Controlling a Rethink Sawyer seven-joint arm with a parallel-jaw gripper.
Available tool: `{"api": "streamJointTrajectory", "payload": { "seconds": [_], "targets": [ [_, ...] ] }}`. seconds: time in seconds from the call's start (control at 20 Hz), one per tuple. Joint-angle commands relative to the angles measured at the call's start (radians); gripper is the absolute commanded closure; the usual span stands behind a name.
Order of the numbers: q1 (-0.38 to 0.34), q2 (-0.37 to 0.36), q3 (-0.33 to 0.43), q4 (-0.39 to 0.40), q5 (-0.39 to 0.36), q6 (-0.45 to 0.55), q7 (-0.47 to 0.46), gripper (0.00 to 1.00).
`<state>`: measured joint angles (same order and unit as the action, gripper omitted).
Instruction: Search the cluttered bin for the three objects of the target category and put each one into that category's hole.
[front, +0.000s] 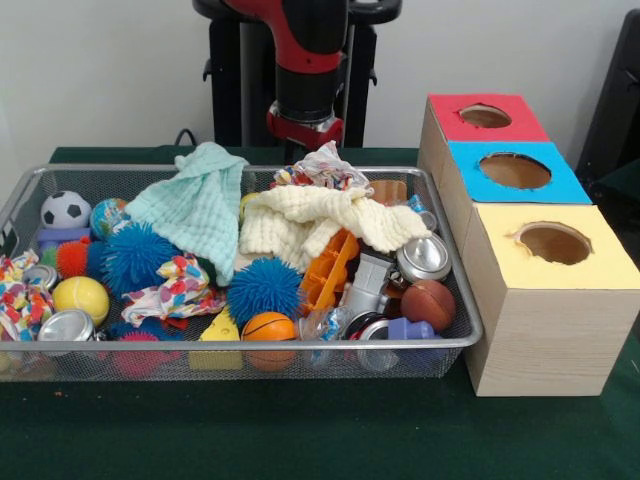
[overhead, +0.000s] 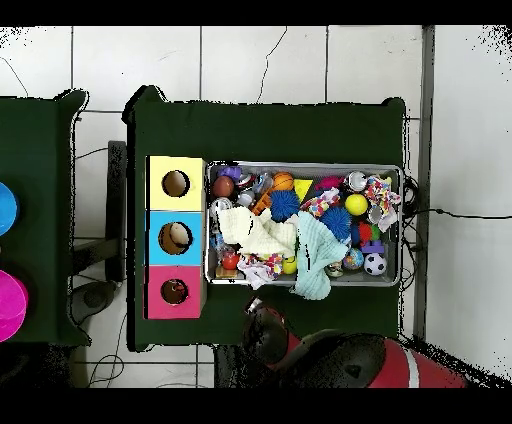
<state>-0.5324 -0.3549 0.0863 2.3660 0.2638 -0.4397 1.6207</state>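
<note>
Wire bin (front: 20, 195) crammed with balls, cans, cloths, toys on green surface (front: 300, 440); beside it box with red hole (front: 485, 116), blue hole (front: 515, 170), yellow hole (front: 553, 243); gripper (front: 305, 130) is down at table level just outside bin's far rim, behind crumpled bag (front: 330, 165); jaws hidden, state cannot be told.

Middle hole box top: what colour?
Blue. The middle box sits between the red and yellow ones; clearest in the front view.

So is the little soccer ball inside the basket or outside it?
Inside. The soccer ball sits in a back corner of the wire basket, within its rim, atop a purple toy; the overhead view agrees.
</note>
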Motion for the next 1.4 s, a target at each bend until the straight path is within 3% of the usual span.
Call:
{"api": "streamJointTrajectory", "payload": {
  "seconds": [0.05,0.3,0.9,1.4],
  "targets": [
    [0.000,0.033,0.032,-0.215,-0.025,-0.099,0.245,0.00],
    [0.017,-0.006,0.017,-0.219,-0.002,-0.037,0.218,0.00],
    [0.110,-0.138,-0.090,-0.235,0.152,0.302,0.140,0.00],
    [0.153,-0.188,-0.153,-0.278,0.154,0.501,0.166,0.00]
  ]
}}
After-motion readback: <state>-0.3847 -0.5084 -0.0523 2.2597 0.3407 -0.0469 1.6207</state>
